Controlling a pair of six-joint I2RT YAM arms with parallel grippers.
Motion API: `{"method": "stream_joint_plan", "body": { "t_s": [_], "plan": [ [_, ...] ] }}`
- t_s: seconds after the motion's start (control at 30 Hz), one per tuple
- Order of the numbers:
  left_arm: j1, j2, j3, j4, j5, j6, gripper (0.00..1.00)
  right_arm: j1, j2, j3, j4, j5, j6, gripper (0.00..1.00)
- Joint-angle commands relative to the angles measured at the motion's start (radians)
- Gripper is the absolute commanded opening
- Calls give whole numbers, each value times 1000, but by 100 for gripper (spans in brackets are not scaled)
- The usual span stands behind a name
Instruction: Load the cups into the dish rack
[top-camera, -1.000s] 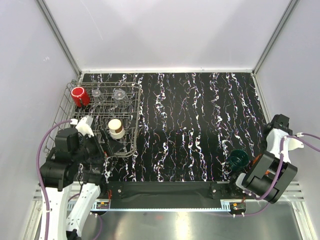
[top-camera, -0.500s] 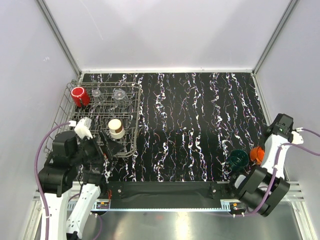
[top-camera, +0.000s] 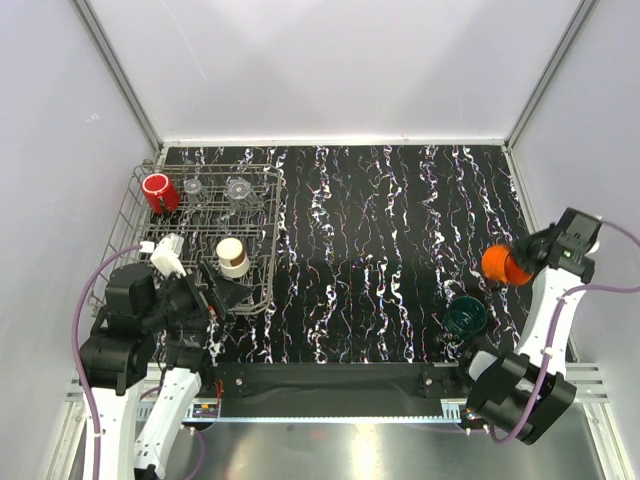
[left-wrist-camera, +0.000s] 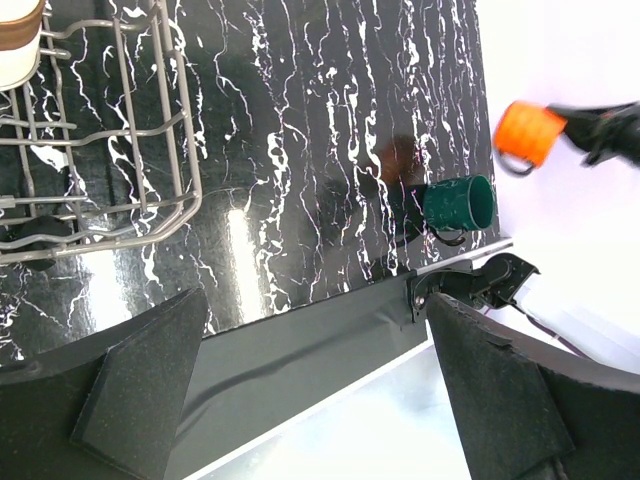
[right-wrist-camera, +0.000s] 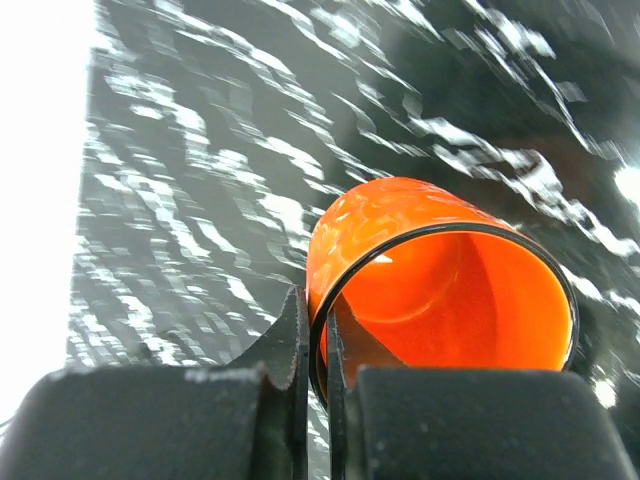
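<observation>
Left gripper (left-wrist-camera: 315, 330): near left, at the dish rack's near right corner; fingers spread wide, holding nothing.
Dark green cup (top-camera: 467, 315): near right on the table (top-camera: 380, 220), standing upright; not yet loaded.
Right gripper (right-wrist-camera: 315, 330): right edge of the scene, just beyond the green cup; fingers pressed onto the wall of the orange cup, one inside the rim and one outside.
Orange cup (top-camera: 500, 265): carried clear of the table, mouth tipped sideways towards the wrist camera; well apart from the rack.
Step in hand (judged): carrying the orange cup leftwards across the table to the rack.
Grip advice: the hold is a thin pinch on the rim, so move smoothly and keep the fingers tight; a jerk could swing the cup.
Path advice: travel high enough to pass over the rack's right wall and tines, then descend.
Cream cup (top-camera: 232, 256): in the rack, near middle, close to the right wall.
Dish rack (top-camera: 270, 270): left side of the table, running near to far.
Placement advice: choose a gap between tines away from the cream cup and the left gripper; release only once the cup is seated.
Red cup (top-camera: 158, 192): far left corner of the rack.
Clear cups (top-camera: 193, 187) (top-camera: 239, 190): far row, right of the red cup.
</observation>
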Motion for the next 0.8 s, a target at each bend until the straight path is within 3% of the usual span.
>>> {"method": "stream_joint_plan", "body": {
  "t_s": [0.0, 0.1, 0.23, 0.33, 0.47, 0.6, 0.77],
  "plan": [
    [2, -14, -18, 65, 45, -21, 99, 25, -13, 194, 23, -53, -22, 0],
    [4, -26, -31, 92, 65, -47, 99, 36, -8, 264, 17, -98, -7, 0],
    [2, -49, -64, 146, 102, -86, 99, 71, -17, 254, 133, -426, 92, 0],
    [2, -77, -94, 229, 148, -139, 99, 152, -62, 202, 282, -539, 226, 0],
    [2, -132, -151, 385, 206, -237, 99, 402, -43, 212, 417, -589, 350, 0],
    [2, -187, -209, 537, 231, -334, 99, 664, -27, 208, 750, -616, 535, 0],
    [4, -278, -303, 755, 246, -474, 99, 846, 29, 252, 963, -606, 656, 0]
  ]
}}
